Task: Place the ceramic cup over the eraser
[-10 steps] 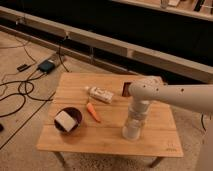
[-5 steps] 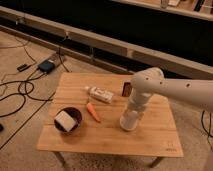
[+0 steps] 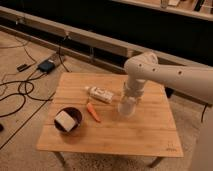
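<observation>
The white ceramic cup (image 3: 126, 107) is over the middle of the wooden table (image 3: 150, 140), right of the centre. My gripper (image 3: 131, 96) comes down onto it from above at the end of the white arm (image 3: 165, 75) and is shut on the cup. The cup hangs straight down under the wrist. The eraser does not show; the arm and cup cover the back middle of the table where it lay.
A long white tube-like pack (image 3: 100, 93) lies left of the cup. An orange stick-like thing (image 3: 93, 112) lies in front of it. A dark round bowl (image 3: 75, 116) with a white block (image 3: 64, 120) sits front left. Cables and a black box (image 3: 46, 66) are on the floor at left.
The gripper has carried the cup from the front right of the table back and a little left, toward where the eraser lay. The eraser, seen earlier behind the arm, is now covered.
</observation>
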